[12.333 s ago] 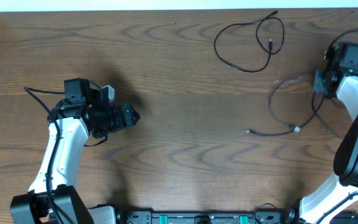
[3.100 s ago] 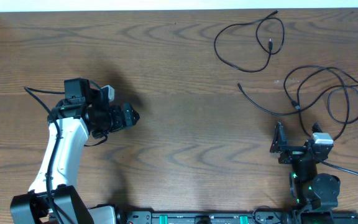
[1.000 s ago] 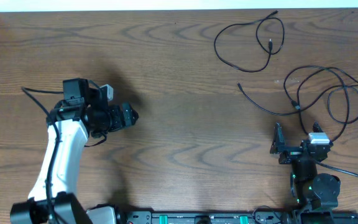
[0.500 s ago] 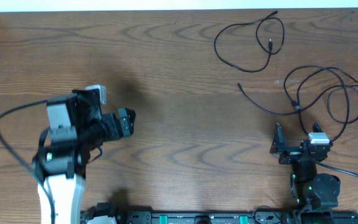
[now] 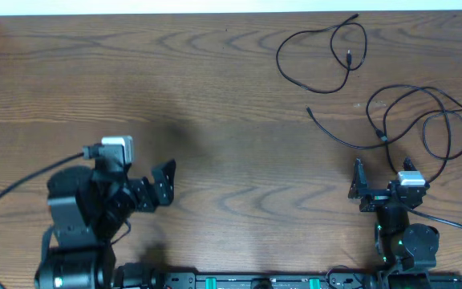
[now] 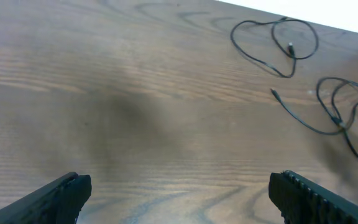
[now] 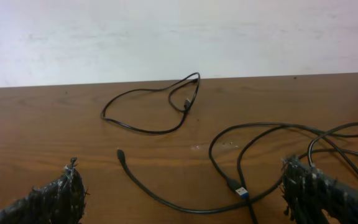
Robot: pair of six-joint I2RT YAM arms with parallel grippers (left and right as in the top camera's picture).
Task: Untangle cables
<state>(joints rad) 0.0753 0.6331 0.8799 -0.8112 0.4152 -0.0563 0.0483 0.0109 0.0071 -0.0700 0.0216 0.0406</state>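
2 clusters of thin black cables (image 5: pixel 351 145) lie at the right of the bench (image 5: pixel 215 96): 1 far loop, and overlapping loops near the right fingers (image 7: pixel 319 186). Those and the left fingers (image 6: pixel 58 194) gape wide, empty. Probably light and limp; pinch beside a plug.

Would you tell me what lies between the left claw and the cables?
Only bare table separates the left claw from the cables, as the overhead view shows.

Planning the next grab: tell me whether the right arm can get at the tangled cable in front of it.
Probably yes. The right gripper is open and empty, the tangled cable lies on the table just ahead of it, and nothing stands between them.
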